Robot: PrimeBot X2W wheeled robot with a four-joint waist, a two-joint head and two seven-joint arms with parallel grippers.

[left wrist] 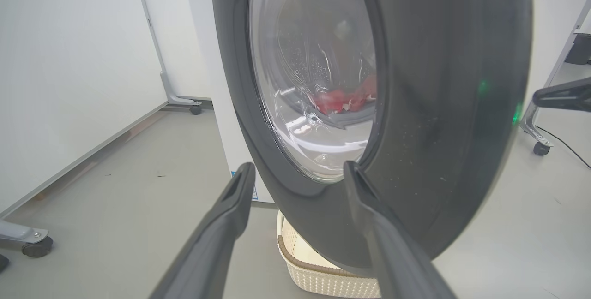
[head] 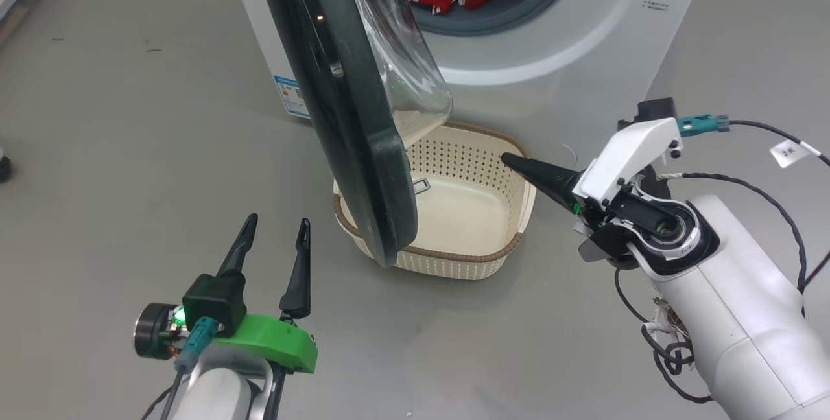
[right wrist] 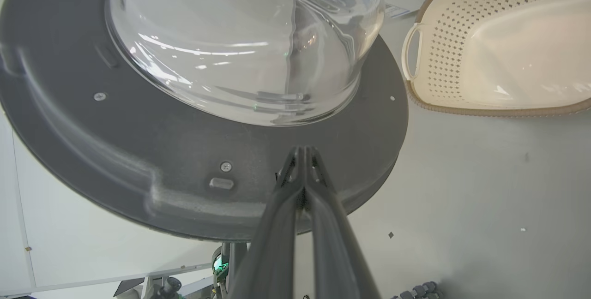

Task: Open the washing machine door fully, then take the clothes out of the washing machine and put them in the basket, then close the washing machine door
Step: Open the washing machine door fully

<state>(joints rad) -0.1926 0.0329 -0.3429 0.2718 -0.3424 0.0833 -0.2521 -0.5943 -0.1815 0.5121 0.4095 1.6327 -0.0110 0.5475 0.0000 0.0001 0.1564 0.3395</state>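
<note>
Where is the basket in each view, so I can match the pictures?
Head view: basket at centre, on the floor before the machine, partly behind the lower edge of the door.
Left wrist view: bottom centre, under the door.
Right wrist view: upper right, right of the door.
Shared landmark: the door, next to the basket in all three.

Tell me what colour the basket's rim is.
Brown, with a woven look, around the cream perforated basket. The head view shows it best.
</note>
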